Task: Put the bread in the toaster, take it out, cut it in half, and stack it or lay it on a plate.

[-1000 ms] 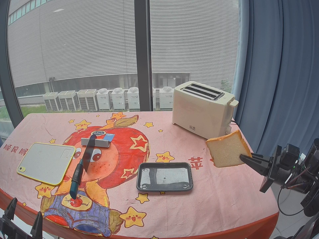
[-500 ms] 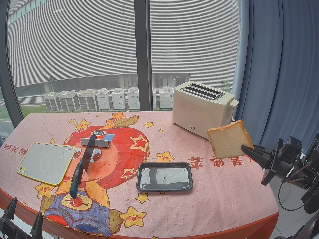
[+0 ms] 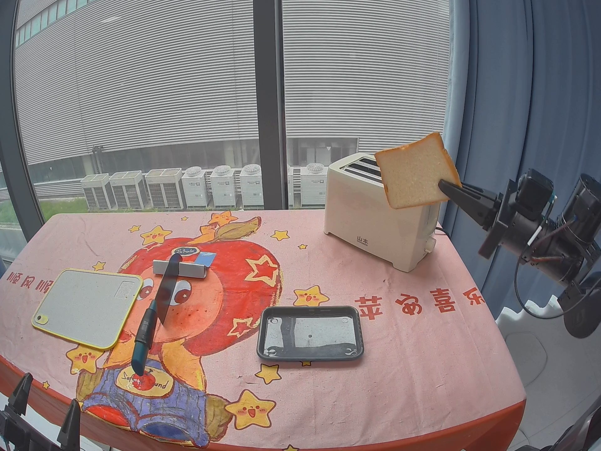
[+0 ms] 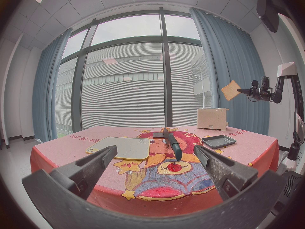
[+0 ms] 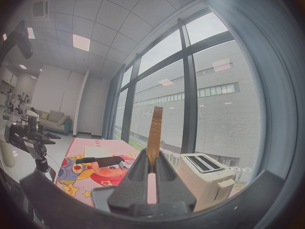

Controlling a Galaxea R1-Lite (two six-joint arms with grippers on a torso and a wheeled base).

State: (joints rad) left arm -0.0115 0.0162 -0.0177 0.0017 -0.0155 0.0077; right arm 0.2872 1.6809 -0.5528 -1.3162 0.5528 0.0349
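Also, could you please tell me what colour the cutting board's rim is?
The cutting board has a yellow rim; the head view shows it best.

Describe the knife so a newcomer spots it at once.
On the pink tablecloth, find the yellow-rimmed cutting board on the left. The knife lies right of it, blade propped on a small grey block, the only thing with a teal handle.
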